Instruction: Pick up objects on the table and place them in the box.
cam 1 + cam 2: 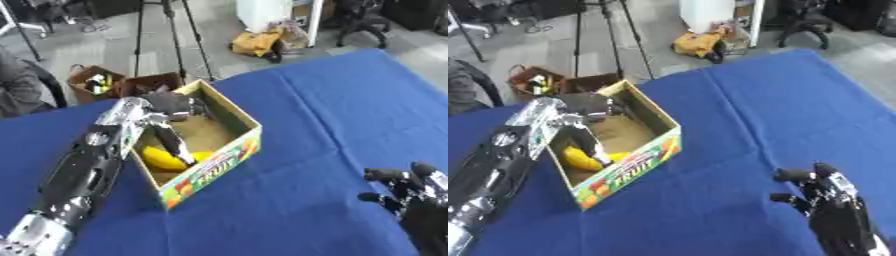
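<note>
Left hand (175, 107) reaches into open cardboard fruit-print box (229, 145) on blue-cloth desk (332, 110), fingers extended, one touching yellow banana-shaped object (164, 159) lying inside. Probably light, smooth, curved; take it mid-body. Right hand (820, 192) idle lower right, fingers relaxed.

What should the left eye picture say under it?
Robot's left hand reaches into the fruit box above a banana.
</note>
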Robot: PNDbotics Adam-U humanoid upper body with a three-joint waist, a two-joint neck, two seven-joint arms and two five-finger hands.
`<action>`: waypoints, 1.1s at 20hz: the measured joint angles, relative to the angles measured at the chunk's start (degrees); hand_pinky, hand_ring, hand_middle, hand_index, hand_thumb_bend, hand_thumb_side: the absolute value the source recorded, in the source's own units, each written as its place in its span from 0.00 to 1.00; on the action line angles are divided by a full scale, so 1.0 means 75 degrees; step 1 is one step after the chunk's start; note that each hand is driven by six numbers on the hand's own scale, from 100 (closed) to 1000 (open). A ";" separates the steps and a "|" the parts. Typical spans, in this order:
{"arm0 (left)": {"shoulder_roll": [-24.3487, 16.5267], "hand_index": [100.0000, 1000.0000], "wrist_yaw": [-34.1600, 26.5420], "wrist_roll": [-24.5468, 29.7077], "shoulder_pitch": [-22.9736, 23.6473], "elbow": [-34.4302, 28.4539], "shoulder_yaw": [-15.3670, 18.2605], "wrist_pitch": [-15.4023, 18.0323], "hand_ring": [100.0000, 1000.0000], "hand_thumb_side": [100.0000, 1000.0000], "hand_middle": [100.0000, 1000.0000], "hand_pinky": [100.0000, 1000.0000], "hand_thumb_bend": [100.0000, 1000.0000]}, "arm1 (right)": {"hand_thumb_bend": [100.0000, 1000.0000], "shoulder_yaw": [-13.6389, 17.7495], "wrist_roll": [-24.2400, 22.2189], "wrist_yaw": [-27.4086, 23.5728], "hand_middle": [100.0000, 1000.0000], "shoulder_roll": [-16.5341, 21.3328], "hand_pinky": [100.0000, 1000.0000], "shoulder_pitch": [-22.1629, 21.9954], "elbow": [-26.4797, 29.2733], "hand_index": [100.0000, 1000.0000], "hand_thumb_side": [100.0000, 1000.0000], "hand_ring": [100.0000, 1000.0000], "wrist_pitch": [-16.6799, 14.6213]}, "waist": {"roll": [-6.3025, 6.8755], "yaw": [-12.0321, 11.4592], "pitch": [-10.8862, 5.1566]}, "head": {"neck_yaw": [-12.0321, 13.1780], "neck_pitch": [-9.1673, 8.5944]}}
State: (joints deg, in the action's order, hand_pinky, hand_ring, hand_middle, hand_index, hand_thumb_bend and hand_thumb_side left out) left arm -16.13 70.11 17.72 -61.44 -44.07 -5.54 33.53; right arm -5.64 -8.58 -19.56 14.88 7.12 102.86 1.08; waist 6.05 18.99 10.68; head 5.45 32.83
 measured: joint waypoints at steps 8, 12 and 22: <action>-0.0413 0.79 -0.0641 -0.0696 0.0311 -0.0903 0.0763 -0.0560 0.73 0.85 0.72 0.78 0.30 | 0.00 0.0107 0.0086 0.0000 0.62 -0.0070 0.67 -0.0042 -0.0003 0.68 1.00 0.98 -0.0026 | -0.0182 -0.0541 -0.0001 | -0.0283 -0.0002; -0.0469 0.76 -0.1099 -0.1156 0.0999 -0.1645 0.1496 -0.0953 0.70 0.89 0.69 0.73 0.18 | 0.00 0.0172 0.0132 0.0000 0.62 -0.0073 0.67 -0.0072 -0.0003 0.68 1.00 0.98 -0.0052 | -0.0214 -0.0824 0.0045 | -0.0411 -0.0031; 0.0235 0.75 -0.2260 -0.2314 0.2854 -0.3509 0.1937 -0.2055 0.67 0.98 0.66 0.69 0.13 | 0.00 0.0192 0.0164 0.0000 0.62 -0.0135 0.67 -0.0001 -0.0003 0.68 1.00 0.97 -0.0058 | -0.0270 -0.1126 0.0142 | -0.0509 -0.0095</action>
State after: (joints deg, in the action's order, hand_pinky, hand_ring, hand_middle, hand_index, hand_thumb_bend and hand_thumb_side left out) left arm -14.37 53.16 0.37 -40.03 -70.38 8.99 18.12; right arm -4.21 -7.35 -19.56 13.86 7.12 102.83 0.64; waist 4.03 10.54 11.74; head 1.64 32.12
